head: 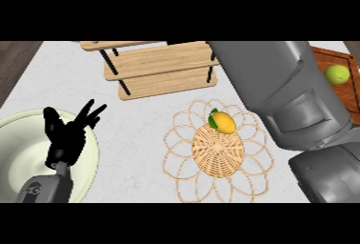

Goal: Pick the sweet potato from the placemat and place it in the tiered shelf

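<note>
Sweet potato (224,122) centre frame on placemat (218,162), untouched. Left hand (67,137) spread, lower left; right hand unseen. Best grasped across its middle, from above.

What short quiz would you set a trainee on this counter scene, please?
1. True or false: the orange-yellow item lies on the woven placemat.
2. The open hand in front of the pale plate is the robot's: A left, B right.
3. Fill in: the green fruit lies on a ___ board.
Key: 1 true; 2 A; 3 wooden.
</note>
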Controlling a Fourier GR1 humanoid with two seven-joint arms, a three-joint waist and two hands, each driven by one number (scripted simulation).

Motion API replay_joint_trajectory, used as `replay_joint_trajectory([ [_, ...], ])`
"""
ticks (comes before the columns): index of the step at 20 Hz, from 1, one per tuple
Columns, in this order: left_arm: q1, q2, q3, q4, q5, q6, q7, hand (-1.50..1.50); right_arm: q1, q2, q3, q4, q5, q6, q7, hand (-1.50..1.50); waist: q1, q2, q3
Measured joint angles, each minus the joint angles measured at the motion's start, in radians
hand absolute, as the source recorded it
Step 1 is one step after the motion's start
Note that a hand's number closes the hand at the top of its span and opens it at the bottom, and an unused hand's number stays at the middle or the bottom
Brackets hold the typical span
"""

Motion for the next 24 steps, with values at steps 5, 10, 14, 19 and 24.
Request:
replay_joint_trajectory([
  [5,0.018,-0.007,-0.006,-0.016,-0.010,0.002,-0.011,0.00,0.011,0.007,-0.087,-0.035,-0.078,-0.070,-0.032,-1.50,-0.001,-0.003,0.000],
  [10,0.019,-0.012,-0.005,-0.013,-0.012,0.002,-0.003,0.00,-0.004,-0.050,-0.139,-0.042,-0.098,-0.148,-0.035,-1.50,-0.005,-0.002,0.000],
  [14,0.022,-0.009,0.007,-0.006,-0.004,-0.003,-0.008,0.00,0.020,-0.118,-0.153,-0.044,-0.083,-0.204,-0.029,-1.50,-0.014,-0.004,-0.001],
  [19,0.026,-0.012,0.016,0.005,-0.003,-0.001,-0.007,0.00,0.060,-0.188,-0.186,-0.086,-0.095,-0.258,0.004,-1.50,-0.026,-0.009,0.000],
  [24,0.042,-0.006,0.031,-0.004,0.008,-0.004,-0.003,0.00,0.141,-0.280,-0.219,-0.178,-0.152,-0.166,0.029,-1.50,-0.039,-0.014,0.000],
])
